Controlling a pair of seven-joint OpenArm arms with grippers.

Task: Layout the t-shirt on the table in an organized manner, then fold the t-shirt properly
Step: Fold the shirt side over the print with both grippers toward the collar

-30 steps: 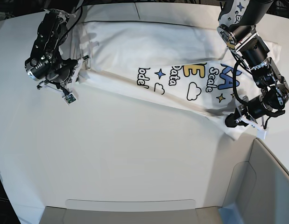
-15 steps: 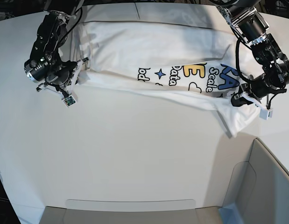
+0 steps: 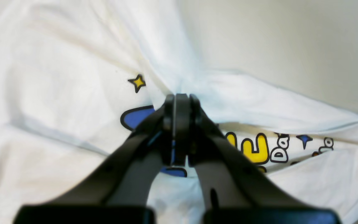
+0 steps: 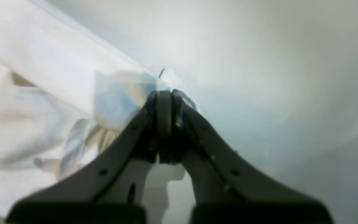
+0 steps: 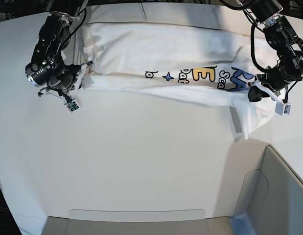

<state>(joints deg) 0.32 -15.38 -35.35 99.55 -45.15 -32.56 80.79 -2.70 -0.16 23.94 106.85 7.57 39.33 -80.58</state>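
- The left gripper (image 3: 180, 102) is pinching the t-shirt (image 5: 166, 54): its dark fingers (image 3: 169, 124) are pressing together on a gathered ridge of white cloth just beside a yellow star (image 3: 137, 82) and blue lettering.
- The right gripper (image 4: 164, 96) is likewise clamping a bunched hem of the same garment, jaws squeezed tight.
- Between the two arms, in the base view, the shirt is stretching as a long band across the far part of the table (image 5: 141, 156), printed side up, with a loose flap hanging down near the left gripper (image 5: 252, 94).
- A grey panel (image 5: 278, 196) is standing at the near corner, well apart from the cloth.
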